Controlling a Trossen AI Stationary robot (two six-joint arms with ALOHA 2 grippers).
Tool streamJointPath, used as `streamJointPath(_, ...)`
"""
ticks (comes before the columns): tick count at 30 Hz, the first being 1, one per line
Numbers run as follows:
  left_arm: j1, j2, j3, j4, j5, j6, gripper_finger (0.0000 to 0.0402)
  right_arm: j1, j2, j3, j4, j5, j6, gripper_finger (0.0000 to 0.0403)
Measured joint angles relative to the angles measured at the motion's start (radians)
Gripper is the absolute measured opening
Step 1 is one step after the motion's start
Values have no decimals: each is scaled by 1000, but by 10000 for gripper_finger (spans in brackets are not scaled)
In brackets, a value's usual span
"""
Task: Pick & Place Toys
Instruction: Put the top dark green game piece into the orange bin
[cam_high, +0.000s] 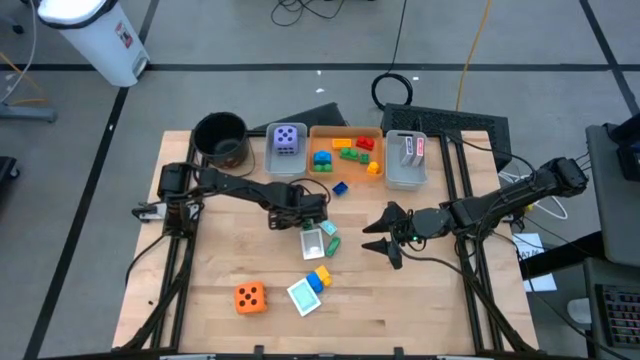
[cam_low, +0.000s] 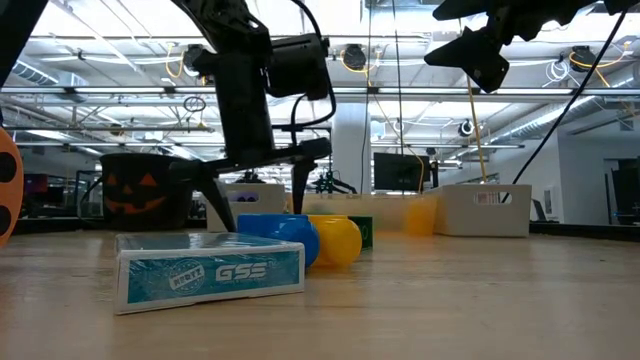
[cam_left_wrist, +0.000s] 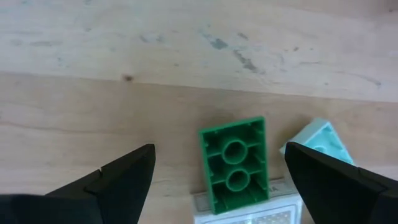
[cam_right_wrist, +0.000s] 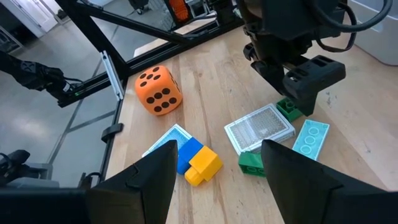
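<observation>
The left arm is stretched from the surface's (cam_high: 200, 300) left edge toward the middle, its wrist bent down. The left end effector (cam_high: 312, 215) is held low over a green brick (cam_left_wrist: 235, 165), its fingers (cam_left_wrist: 118, 180) spread wide on either side without touching it. The brick lies hollow side up, partly on a white card (cam_left_wrist: 249, 210), with a teal brick (cam_left_wrist: 322, 142) just beside it.

Toward the near edge lie an orange die (cam_high: 250, 297), a teal card (cam_high: 301, 295), and a blue brick (cam_right_wrist: 188, 151) touching a yellow brick (cam_right_wrist: 203, 165).

Along the far edge, a round black pot (cam_high: 220, 139) stands at the left. Next to it, a grey bin (cam_high: 272, 158) holds a purple die (cam_high: 288, 138). The orange bin (cam_high: 318, 133) holds red, green, blue and yellow bricks (cam_high: 350, 150). The right-hand grey bin (cam_high: 390, 178) holds upright cards (cam_high: 412, 150). A lone blue brick (cam_high: 340, 187) lies on the surface just before the orange bin.

The right arm reaches in from the right edge; the right end effector (cam_high: 383, 232) is raised above the surface with fingers (cam_right_wrist: 134, 186) spread and nothing between them.
</observation>
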Motion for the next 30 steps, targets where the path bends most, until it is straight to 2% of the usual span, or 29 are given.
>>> streamJointPath(30,9,0,0,-43,55,0,365,0,0,0,-37,0,7,224)
